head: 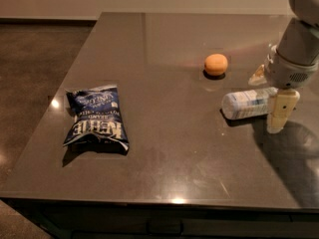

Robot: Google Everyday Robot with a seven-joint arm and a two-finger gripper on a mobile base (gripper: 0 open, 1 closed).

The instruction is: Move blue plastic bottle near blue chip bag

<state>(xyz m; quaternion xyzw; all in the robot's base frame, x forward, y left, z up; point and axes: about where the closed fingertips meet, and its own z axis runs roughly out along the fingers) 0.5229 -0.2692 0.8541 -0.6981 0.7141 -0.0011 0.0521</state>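
The blue plastic bottle [245, 104] lies on its side on the dark table [164, 148] at the right, its pale label facing up. My gripper [269, 93] is at the bottle's right end. One cream finger [279, 111] is in front of the bottle and the other [258, 75] is behind it. The fingers are apart, straddling the bottle's end, and I see no squeeze on it. The blue chip bag [95, 119] lies flat at the left of the table, far from the bottle.
A round orange fruit [216, 64] sits behind and left of the bottle. The table's left edge and front edge drop off to a brown floor [35, 68]. My arm's grey body [299, 39] rises at the right edge.
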